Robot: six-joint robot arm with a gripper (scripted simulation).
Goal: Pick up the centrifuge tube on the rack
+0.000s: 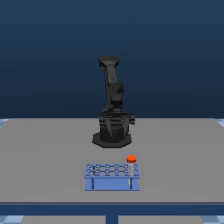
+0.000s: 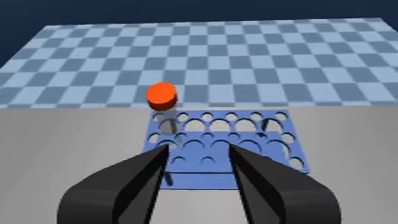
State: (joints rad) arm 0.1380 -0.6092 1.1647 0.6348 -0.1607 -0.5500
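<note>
- The centrifuge tube [image 2: 162, 102] stands upright in a corner hole of the rack [image 2: 226, 145], its orange-red cap proud of the grid; aim for the cap and the neck just under it.
- The rack sits on the grey bench [image 1: 45, 160] near its front edge, in front of the arm's base [image 1: 112, 134].
- Your gripper [image 2: 200, 160] hangs behind the rack with jaws apart and empty, off to one side of the tube.
- Centre the tube between the jaws before descending, then lift straight up so it clears its hole cleanly.
</note>
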